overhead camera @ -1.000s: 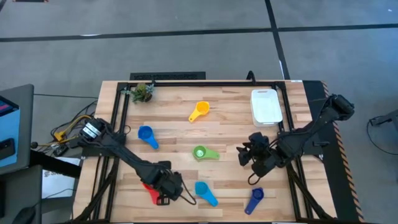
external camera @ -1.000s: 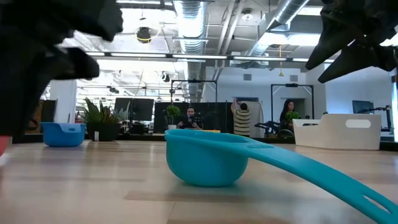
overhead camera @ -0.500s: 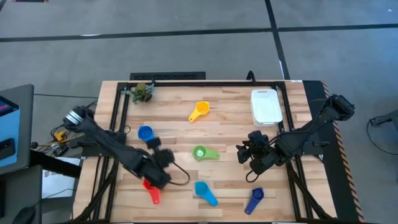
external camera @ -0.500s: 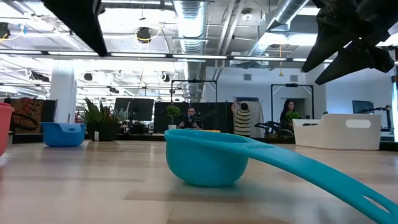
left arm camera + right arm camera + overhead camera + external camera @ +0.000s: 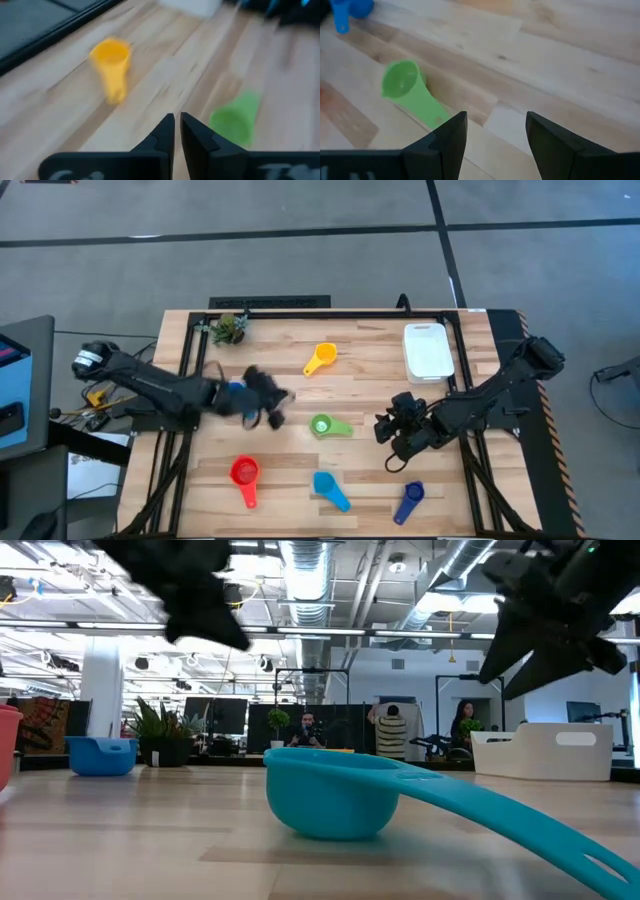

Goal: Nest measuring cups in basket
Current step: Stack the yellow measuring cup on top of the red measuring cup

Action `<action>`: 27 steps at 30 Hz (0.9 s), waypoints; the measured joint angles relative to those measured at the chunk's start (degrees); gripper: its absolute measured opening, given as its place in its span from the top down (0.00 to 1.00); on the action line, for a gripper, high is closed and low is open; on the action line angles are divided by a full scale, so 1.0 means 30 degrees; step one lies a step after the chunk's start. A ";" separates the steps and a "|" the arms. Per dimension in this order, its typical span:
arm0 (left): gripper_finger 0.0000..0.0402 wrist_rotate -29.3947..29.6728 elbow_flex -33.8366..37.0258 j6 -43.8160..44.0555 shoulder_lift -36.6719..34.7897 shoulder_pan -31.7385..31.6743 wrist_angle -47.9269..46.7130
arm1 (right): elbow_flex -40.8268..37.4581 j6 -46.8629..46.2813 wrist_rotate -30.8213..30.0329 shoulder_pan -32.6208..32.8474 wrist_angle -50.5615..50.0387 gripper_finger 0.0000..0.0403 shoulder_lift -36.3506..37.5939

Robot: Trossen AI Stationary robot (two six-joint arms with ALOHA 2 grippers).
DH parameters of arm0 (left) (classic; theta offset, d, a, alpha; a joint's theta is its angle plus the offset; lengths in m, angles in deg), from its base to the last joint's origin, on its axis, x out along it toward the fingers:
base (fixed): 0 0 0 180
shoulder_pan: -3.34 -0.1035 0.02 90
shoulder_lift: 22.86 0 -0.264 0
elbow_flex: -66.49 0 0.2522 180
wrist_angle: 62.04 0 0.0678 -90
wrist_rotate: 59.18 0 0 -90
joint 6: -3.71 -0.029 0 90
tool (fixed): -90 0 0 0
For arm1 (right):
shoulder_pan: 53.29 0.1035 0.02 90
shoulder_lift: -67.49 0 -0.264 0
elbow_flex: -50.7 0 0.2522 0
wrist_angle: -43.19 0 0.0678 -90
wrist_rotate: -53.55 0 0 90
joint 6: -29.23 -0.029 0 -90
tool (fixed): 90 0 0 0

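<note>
Wooden table [image 5: 370, 385] carries six visible cups, all lying separately. White basket [image 5: 428, 351] sits at the far right corner with nothing visibly in it. Yellow cup [image 5: 320, 359] lies far centre; green cup [image 5: 329, 426] at mid-table; red cup [image 5: 245, 478], light blue cup [image 5: 329, 489] and dark blue cup [image 5: 409, 501] lie along the near edge, well apart from one another. A second blue cup [image 5: 235, 393] lies left of centre, partly hidden under the left arm. Small plant [image 5: 230, 329] stands at the far left corner.

Left gripper [image 5: 270, 402] hangs above the table between the second blue cup and the green cup; fingers [image 5: 162, 134] pressed nearly together, holding nothing. Right gripper [image 5: 392, 428] hangs just right of the green cup; fingers [image 5: 451, 136] partly open, holding nothing.
</note>
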 joint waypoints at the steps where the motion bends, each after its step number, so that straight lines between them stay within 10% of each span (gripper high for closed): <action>1: 0.93 -0.1581 0.0000 -0.0523 0.0259 -0.1186 0.1249 | 0.0000 0.0002 0.0387 -0.0117 0.0053 0.44 -0.0198; 5: 0.85 -0.4825 0.0007 -0.2145 0.1297 -0.4631 0.3731 | -0.0007 -0.0027 0.1098 -0.0205 0.0221 0.44 -0.0774; 15: 0.68 -0.5276 -0.0407 -0.3339 0.5748 -0.8599 0.9820 | -0.0007 0.0092 0.0514 -0.0691 0.0464 0.44 -0.1052; 27: 0.66 -0.5461 -0.6017 -0.4581 1.1814 -1.0182 0.6724 | -0.0007 0.0501 0.1372 -0.0810 0.0005 0.44 -0.1037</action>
